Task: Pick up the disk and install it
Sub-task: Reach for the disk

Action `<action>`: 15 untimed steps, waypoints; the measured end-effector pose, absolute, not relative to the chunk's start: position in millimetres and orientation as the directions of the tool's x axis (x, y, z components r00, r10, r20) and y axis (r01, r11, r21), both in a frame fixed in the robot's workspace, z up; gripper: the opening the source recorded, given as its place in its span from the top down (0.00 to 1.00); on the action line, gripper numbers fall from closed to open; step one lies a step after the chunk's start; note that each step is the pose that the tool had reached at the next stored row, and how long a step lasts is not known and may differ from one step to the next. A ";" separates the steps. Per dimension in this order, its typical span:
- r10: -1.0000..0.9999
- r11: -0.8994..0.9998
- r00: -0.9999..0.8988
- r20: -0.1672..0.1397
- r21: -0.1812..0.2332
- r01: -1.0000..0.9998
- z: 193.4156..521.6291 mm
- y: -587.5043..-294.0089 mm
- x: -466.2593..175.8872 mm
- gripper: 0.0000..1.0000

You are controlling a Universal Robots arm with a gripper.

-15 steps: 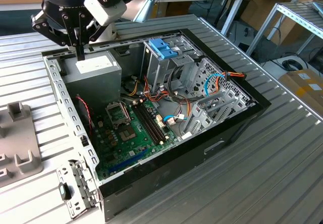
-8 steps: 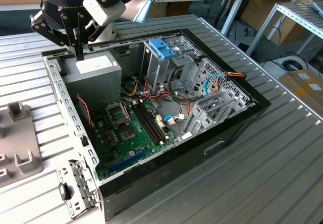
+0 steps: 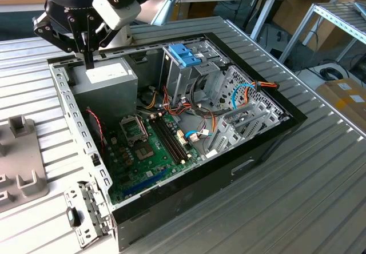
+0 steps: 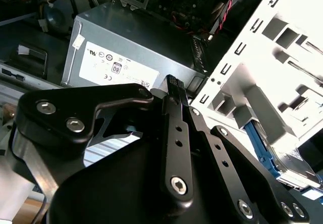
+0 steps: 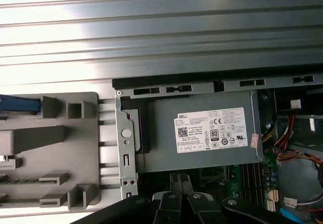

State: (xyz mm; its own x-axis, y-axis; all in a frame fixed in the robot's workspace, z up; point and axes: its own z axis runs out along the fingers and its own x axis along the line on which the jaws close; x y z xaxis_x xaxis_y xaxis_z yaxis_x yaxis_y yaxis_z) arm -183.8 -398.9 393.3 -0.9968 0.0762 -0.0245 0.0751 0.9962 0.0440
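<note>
We are hanging our gripper [image 3: 88,62] over the grey power box [image 3: 108,74], at ten o'clock in the computer case [image 3: 200,191], its fingers [image 4: 174,90] pressed together, empty.

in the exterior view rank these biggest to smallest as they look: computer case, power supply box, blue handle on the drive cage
1. computer case
2. power supply box
3. blue handle

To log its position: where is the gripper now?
The gripper hangs at the exterior view's upper left, over the grey power supply in a corner of the open computer case.
</note>
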 end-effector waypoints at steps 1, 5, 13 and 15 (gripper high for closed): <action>0.076 0.996 -0.997 -0.024 0.044 0.075 393.3 -398.9 -184.0 0.90; 0.076 0.996 -0.997 -0.024 0.044 0.075 393.3 -398.9 -185.1 0.90; 0.076 0.996 -0.997 -0.024 0.044 0.075 393.3 -398.9 -186.6 0.90; 0.076 0.996 -0.997 -0.025 0.044 0.075 393.3 -398.9 -187.1 0.90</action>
